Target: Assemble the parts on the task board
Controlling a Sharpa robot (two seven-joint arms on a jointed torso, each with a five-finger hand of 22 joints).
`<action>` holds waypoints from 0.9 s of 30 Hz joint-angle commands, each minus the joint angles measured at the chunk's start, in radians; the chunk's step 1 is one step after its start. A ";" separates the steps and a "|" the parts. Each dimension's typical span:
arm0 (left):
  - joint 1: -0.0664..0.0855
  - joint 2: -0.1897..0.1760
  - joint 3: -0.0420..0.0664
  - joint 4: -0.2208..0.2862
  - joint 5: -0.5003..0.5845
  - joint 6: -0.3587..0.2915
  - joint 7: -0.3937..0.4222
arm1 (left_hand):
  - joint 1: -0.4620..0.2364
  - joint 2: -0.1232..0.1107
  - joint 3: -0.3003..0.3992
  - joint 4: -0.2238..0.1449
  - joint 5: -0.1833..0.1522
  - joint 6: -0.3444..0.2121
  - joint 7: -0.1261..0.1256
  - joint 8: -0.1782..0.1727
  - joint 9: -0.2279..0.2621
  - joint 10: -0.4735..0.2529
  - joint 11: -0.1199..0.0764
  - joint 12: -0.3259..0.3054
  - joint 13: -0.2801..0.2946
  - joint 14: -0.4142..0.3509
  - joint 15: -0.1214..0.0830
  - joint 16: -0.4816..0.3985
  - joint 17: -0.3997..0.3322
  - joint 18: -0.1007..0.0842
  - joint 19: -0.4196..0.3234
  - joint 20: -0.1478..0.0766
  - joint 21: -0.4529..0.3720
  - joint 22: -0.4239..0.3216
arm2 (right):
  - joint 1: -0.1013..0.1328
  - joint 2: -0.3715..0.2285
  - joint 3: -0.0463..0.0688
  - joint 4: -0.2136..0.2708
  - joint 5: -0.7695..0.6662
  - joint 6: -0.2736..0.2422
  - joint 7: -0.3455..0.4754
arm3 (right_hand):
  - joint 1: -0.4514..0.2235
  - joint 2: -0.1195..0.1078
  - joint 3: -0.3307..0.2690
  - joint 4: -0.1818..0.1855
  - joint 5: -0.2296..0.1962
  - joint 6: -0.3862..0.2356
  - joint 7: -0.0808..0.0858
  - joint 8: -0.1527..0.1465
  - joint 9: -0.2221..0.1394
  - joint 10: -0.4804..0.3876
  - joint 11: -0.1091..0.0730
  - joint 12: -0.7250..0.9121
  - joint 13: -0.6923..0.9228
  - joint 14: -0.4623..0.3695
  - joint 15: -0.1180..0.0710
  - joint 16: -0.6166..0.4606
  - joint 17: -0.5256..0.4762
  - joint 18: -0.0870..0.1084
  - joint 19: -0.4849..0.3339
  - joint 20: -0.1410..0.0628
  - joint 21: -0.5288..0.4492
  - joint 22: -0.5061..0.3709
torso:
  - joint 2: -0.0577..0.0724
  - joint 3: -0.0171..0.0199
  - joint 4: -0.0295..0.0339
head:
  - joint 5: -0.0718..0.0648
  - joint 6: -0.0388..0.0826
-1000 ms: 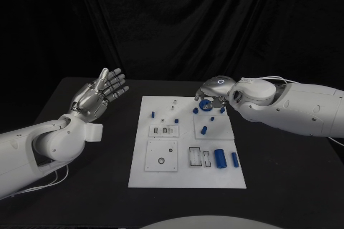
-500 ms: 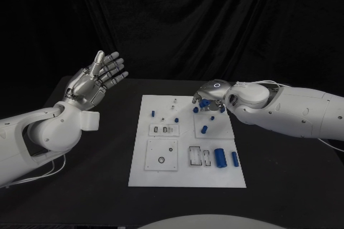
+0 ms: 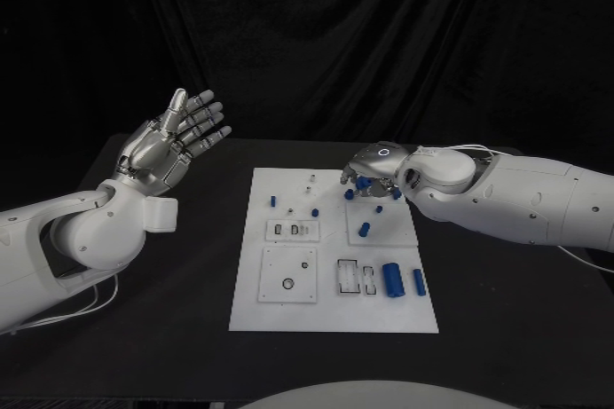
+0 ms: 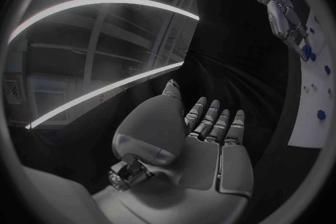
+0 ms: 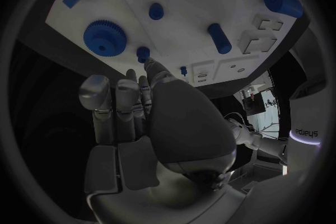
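Near edge of the board [image 3: 335,316]: two blue cylinders [image 3: 405,282] lie beside a slot. Far edge: the right hand [image 3: 373,171] hovers over the gear [image 5: 105,37], fingers loosely apart, holding nothing, one tip near a small peg [image 5: 143,53]. Risk: a stray finger could knock the peg. Left hand [image 3: 171,146] is raised, fingers spread.

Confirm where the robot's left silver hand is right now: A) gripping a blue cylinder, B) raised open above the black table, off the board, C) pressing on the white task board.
B: the left silver hand is raised with fingers spread, holding nothing, off to the side of the white task board.
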 commanded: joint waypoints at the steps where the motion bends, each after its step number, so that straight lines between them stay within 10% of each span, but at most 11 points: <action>1: 0.003 0.002 0.000 0.001 0.008 0.026 0.121 | 0.010 0.001 -0.005 -0.002 0.008 0.007 0.100 0.004 0.001 0.002 -0.005 -0.002 0.000 0.000 0.006 0.006 0.001 -0.008 0.001 0.001 -0.001 0.000 | -0.005 0.004 0.001 -0.009 -0.010 -0.027 0.008 | 0.001 -0.012 0.007 0.000 0.005 0.007 0.000 -0.007 0.001 0.007 0.001 -0.004 -0.002 0.005 0.005 0.006 0.003 -0.009 -0.003 0.007 0.005 0.002 | 0.001 0.0003 0.0010 | -0.001 -0.002; 11: 0.003 0.003 -0.003 0.001 0.008 0.037 0.108 | 0.036 0.004 -0.006 -0.005 0.047 0.016 0.099 0.007 0.002 0.005 -0.004 0.003 0.001 0.003 0.008 0.015 0.002 -0.009 0.004 0.002 0.001 -0.001 | -0.018 0.020 0.001 -0.036 -0.010 -0.021 0.011 | 0.001 -0.020 0.031 0.004 0.020 0.023 -0.001 -0.007 0.006 0.014 0.002 -0.018 -0.002 0.000 0.007 0.002 -0.004 -0.008 -0.009 0.009 0.004 0.005 | -0.001 -0.0024 0.0000 | 0.001 -0.007; 27: 0.002 0.002 -0.004 0.002 0.009 0.059 0.088 | 0.092 0.005 0.004 -0.023 0.300 0.022 0.095 0.012 0.003 0.006 -0.006 0.000 0.001 0.004 0.009 0.019 0.003 -0.011 0.009 0.002 -0.001 -0.006 | -0.049 0.045 0.003 -0.087 0.032 -0.053 0.036 | 0.004 -0.030 0.090 0.011 0.036 0.087 0.006 0.008 0.023 0.061 0.000 -0.027 0.001 -0.001 0.017 0.005 0.002 -0.008 -0.014 0.019 0.008 0.020 | 0.000 -0.0035 0.0009 | 0.006 -0.020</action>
